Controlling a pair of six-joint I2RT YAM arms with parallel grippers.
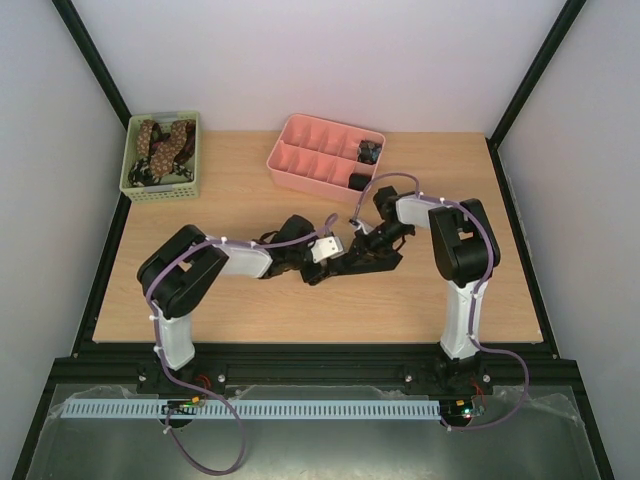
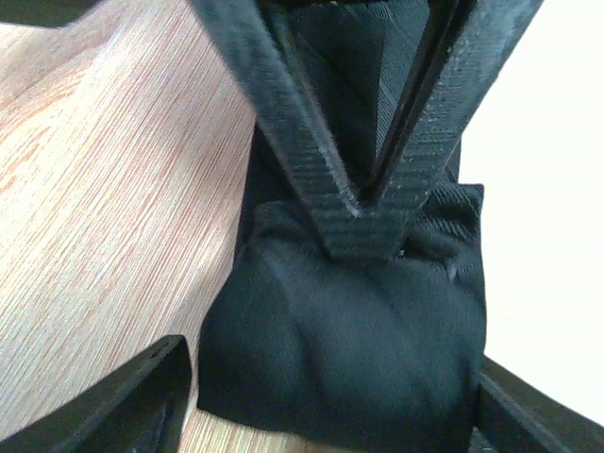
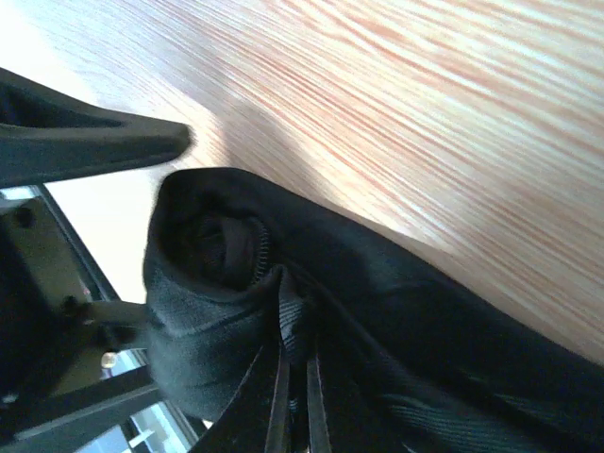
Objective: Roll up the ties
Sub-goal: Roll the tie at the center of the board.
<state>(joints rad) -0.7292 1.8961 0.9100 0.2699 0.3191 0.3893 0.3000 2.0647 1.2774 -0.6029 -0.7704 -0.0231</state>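
Pinching the black tie (image 2: 340, 349), the right claw (image 2: 363, 231) stands before the wide-spread left claw (image 2: 330, 389); pink tray (image 1: 298, 181) beyond.

We note the tie (image 2: 359, 330) as matt black woven cloth with a fine diagonal rib. The right gripper's fingers (image 2: 302, 160) are matt black plastic, ridged and rough. Table (image 1: 250, 300): pale wood grain, smooth, faint sheen. Pink tray (image 1: 295, 178) and green basket (image 1: 160, 188): smooth plastic.
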